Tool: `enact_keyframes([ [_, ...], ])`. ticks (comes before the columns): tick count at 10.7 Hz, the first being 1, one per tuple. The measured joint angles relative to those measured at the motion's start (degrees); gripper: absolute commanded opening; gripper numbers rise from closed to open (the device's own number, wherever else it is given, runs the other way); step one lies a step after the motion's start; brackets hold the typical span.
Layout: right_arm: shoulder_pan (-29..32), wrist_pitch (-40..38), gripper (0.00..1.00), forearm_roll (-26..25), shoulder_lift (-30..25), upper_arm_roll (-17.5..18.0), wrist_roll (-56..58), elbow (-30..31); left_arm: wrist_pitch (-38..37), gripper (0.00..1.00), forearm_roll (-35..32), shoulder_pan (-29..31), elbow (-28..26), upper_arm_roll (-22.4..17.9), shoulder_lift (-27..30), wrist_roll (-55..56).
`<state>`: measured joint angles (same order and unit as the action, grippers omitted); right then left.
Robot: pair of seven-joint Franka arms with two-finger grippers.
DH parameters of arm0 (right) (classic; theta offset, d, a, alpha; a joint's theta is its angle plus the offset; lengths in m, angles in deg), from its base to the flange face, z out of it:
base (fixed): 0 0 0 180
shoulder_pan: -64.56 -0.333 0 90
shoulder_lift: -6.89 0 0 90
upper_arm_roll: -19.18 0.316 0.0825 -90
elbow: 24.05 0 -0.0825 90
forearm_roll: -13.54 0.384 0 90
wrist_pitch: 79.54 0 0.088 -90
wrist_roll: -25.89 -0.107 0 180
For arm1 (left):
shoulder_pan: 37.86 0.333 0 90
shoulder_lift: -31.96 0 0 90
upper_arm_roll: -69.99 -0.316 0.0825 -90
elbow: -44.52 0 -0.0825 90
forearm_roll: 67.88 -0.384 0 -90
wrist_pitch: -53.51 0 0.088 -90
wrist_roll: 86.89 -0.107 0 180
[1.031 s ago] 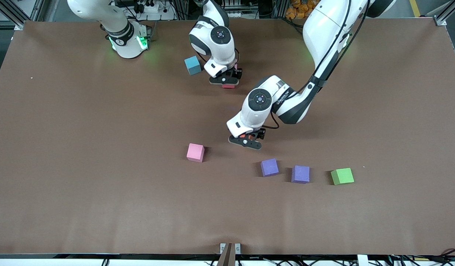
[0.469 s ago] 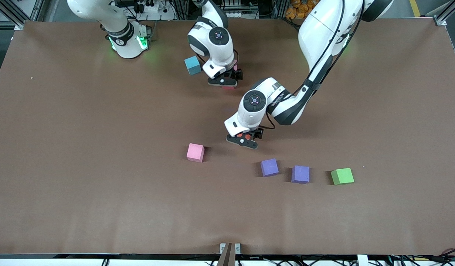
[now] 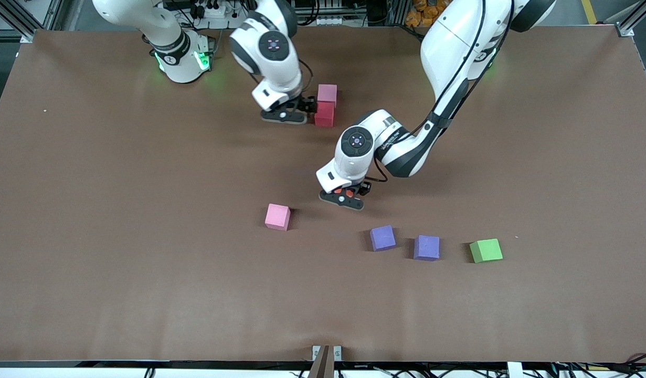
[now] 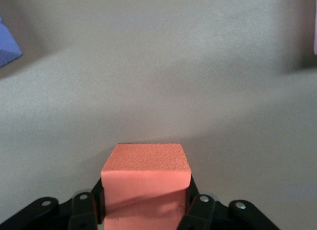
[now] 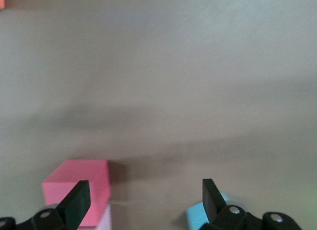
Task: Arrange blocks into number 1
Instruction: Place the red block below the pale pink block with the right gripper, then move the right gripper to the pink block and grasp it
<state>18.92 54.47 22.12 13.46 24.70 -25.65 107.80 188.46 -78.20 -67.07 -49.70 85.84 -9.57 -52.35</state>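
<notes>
**A:** Taking twelve o'clock as pointing at the robots' bases, what is the left gripper (image 3: pixel 343 199) doing?

**B:** It is hanging low over the middle of the table (image 3: pixel 118 210). Its fingers (image 4: pixel 200 206) are closing around two opposite sides of the orange block (image 4: pixel 146 174), but it is not yet gripping that block. I cannot tell whether the block is touching the table.

**A:** And the right gripper (image 3: pixel 286 114)?

**B:** It is standing empty, with its fingers (image 5: pixel 75 199) spread wide. It is just beside the red block (image 3: pixel 324 115), at that block's nine o'clock. A teal block (image 5: pixel 198 217) is showing close by it in the right wrist view.

**A:** Where are the red block and its neighbour sitting?

**B:** The red block is lying at roughly twelve o'clock from the left gripper, well apart from it. A pink block (image 3: pixel 327 93) is touching the red block at the red block's twelve o'clock, so the two are forming a short column.

**A:** And the loose ones?

**B:** A second pink block (image 3: pixel 277 217) is resting alone between eight and nine o'clock of the left gripper. The first purple block (image 3: pixel 382 238) is sitting between four and five o'clock of that gripper. The second purple block (image 3: pixel 426 248) is lying near it at three o'clock, not touching. A green block (image 3: pixel 486 250) is lying farther along at three o'clock again, toward the left arm's end.
</notes>
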Motion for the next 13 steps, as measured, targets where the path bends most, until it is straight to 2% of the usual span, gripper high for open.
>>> enact_keyframes([
  [3,9.28,-2.76,1.0,-0.28,-2.76,-0.02,10.78,1.53,-1.27,0.0,-0.11,-0.56,0.6,1.15,0.4,9.49],
  [8,24.81,0.68,1.0,-0.95,-2.18,-0.34,18.92,-0.61,-7.66,0.0,-0.11,-1.39,1.21,7.42,2.72,23.07],
  [10,27.23,0.72,1.0,-0.95,2.29,-0.56,18.97,-7.83,-8.68,0.0,-0.11,-1.49,0.51,8.92,2.68,25.06],
  [13,27.23,0.92,1.0,-0.89,13.72,-1.41,18.87,-21.37,-9.38,0.0,-0.11,-1.46,-1.59,10.68,2.62,25.11],
])
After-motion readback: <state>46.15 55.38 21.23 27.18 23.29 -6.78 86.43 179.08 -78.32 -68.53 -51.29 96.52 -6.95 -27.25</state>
